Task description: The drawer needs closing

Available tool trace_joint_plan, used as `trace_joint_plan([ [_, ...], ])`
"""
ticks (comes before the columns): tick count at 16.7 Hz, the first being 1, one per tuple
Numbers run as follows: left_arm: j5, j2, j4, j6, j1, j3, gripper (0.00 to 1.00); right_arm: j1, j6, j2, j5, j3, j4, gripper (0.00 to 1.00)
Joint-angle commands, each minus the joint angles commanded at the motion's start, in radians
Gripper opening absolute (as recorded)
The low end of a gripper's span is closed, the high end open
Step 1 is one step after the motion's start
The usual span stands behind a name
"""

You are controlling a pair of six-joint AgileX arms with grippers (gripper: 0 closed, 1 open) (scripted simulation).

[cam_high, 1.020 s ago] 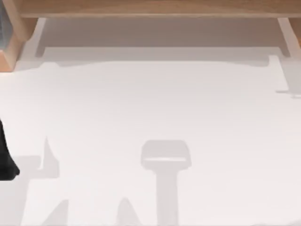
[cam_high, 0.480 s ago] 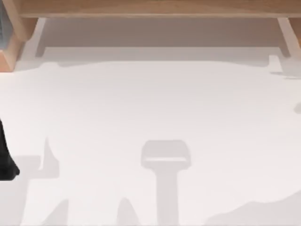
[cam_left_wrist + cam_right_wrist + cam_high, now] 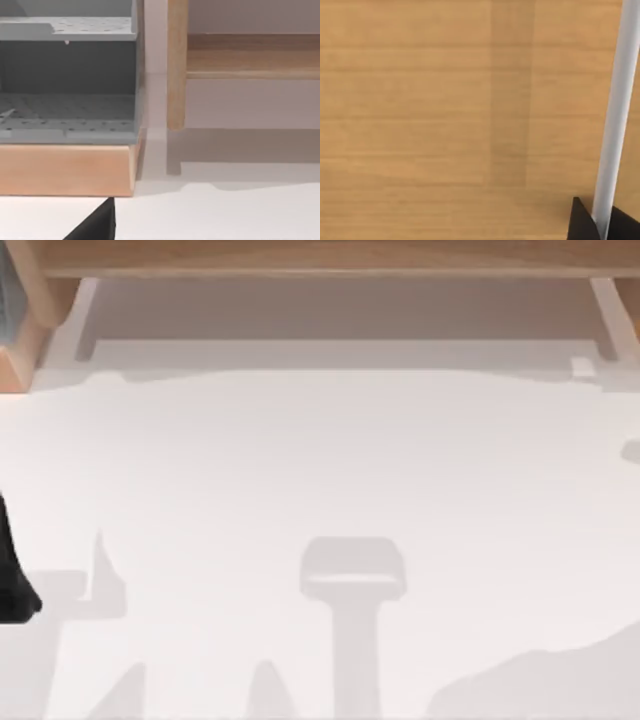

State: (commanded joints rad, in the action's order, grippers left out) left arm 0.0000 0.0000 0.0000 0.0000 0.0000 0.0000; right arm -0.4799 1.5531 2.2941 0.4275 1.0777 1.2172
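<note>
Shadows have shifted since a second ago: a broad grey patch now spreads across the tabletop at its near right corner, where the white surface was bare, and the small marks by the right edge have changed, while the wooden furniture and the dark shape at the left edge sit as before.

From above, no drawer shows, only the light wooden furniture along the far side. Its grey-beige shadow runs nearly the full width, and thin lit strips of the white tabletop lead back at both ends.

At the top view's left edge, a dark part of the left arm rests low beside the tabletop. The left wrist view looks toward a wooden post of the furniture and a grey perforated rack set on a wooden base; a black tip of the left pincer pokes in, and whether it is open I cannot tell.

The right wrist view faces a wood-grain surface crossed by a round light grey handle bar. Black tips of the right pincer sit either side of that bar's lower end; whether they clamp it I cannot tell.
</note>
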Motion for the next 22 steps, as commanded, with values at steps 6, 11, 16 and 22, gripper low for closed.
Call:
trace_joint_plan([
  [6, 0.0, 0.0, 0.0, 0.0, 0.0, 0.0, 1.0, 0.041, -0.002, 0.077, -0.041, 0.176, -0.101, 0.0],
  [11, 0.0, 0.0, 0.0, 0.0, 0.0, 0.0, 1.0, 0.042, -0.002, 0.079, -0.042, 0.178, -0.103, 0.08],
  [16, 0.0, 0.0, 0.0, 0.0, 0.0, 0.0, 1.0, 0.042, -0.002, 0.079, -0.042, 0.178, -0.103, 0.45],
  [22, 0.0, 0.0, 0.0, 0.0, 0.0, 0.0, 1.0, 0.042, -0.002, 0.079, -0.042, 0.178, -0.103, 0.9],
])
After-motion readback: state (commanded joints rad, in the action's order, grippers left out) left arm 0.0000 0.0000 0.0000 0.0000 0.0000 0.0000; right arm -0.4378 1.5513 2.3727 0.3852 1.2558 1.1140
